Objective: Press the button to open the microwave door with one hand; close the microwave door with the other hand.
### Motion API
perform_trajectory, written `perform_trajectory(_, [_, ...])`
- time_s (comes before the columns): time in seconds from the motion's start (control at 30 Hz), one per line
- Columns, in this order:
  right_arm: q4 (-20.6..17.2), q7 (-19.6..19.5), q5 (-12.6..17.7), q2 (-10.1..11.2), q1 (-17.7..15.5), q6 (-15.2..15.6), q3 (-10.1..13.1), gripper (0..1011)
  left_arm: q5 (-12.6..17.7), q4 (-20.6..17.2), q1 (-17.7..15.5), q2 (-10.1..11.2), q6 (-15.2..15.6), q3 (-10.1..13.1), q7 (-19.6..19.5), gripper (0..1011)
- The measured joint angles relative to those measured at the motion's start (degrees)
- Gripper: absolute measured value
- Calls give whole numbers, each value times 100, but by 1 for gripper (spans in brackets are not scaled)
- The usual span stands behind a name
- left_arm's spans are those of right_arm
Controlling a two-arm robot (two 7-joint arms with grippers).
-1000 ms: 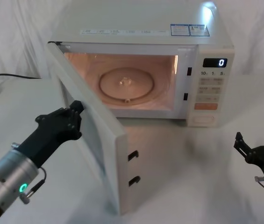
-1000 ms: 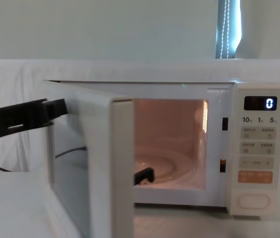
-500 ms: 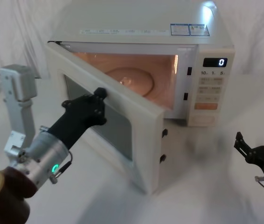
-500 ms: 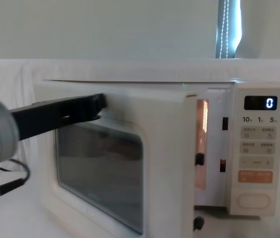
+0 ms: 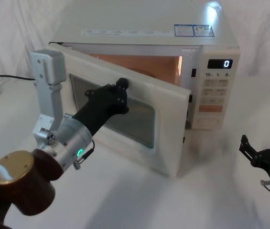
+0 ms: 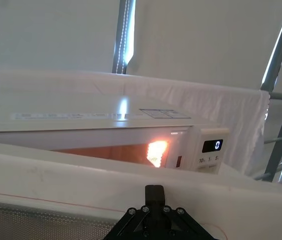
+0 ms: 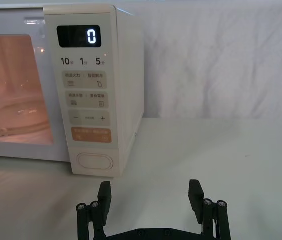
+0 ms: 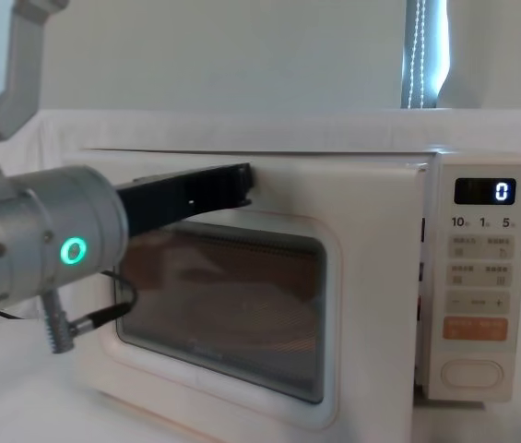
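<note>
Left gripper (image 5: 122,87), fingers together, pushes stiff hinged microwave door (image 5: 168,143) near window's 12 o'clock frame; right gripper (image 7: 149,193) spread, empty.

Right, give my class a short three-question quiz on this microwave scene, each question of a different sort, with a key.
1. True or false: the door is fully shut.
2. Which gripper touches the door? A) left B) right C) neither
3. Fill in: the display reads ___.

Key:
1. False: it stands ajar, and the lit cavity shows above it.
2. A: the left gripper presses on the door's window frame; the right gripper hangs open, short of the button.
3. 0
</note>
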Motion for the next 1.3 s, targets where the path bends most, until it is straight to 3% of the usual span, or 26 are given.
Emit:
perform_trajectory(0.47, [0, 0, 0, 0, 0, 0, 0, 1002, 195, 564, -450, -298, 69, 113, 75, 0])
perform_trajectory(0.73, [0, 0, 0, 0, 0, 0, 0, 1002, 657, 1049, -828, -493, -23, 231, 183, 0])
perform_trajectory(1.3, [0, 0, 0, 0, 0, 0, 0, 1002, 926, 1742, -1195, -925, -27, 117, 158, 0])
